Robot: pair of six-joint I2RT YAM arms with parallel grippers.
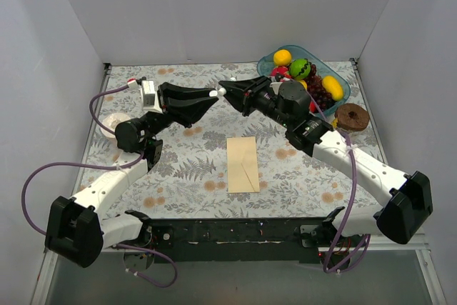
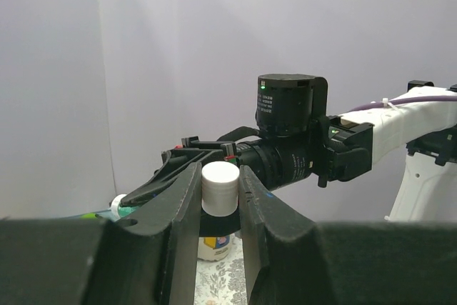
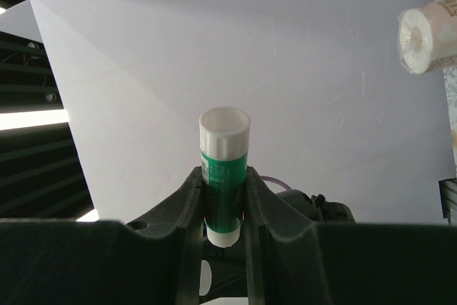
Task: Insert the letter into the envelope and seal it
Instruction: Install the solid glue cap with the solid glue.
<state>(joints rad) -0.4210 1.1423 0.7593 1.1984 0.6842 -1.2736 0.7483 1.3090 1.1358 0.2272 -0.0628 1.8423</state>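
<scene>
Overhead, the envelope (image 1: 243, 164) lies flat in the middle of the table (image 1: 178, 169), apart from both raised arms. Its flap is hard to read, and the letter cannot be made out. The left fingers (image 2: 182, 205) pinch a white cap (image 2: 220, 187). The right fingers (image 3: 184, 208) clamp a green glue stick (image 3: 224, 191), its lower end visible between them.

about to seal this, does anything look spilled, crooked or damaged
Nothing stands out. The envelope lies flat mid-table, the fruit sits in its bowl, and the right fingers hold the glue stick straight.
</scene>
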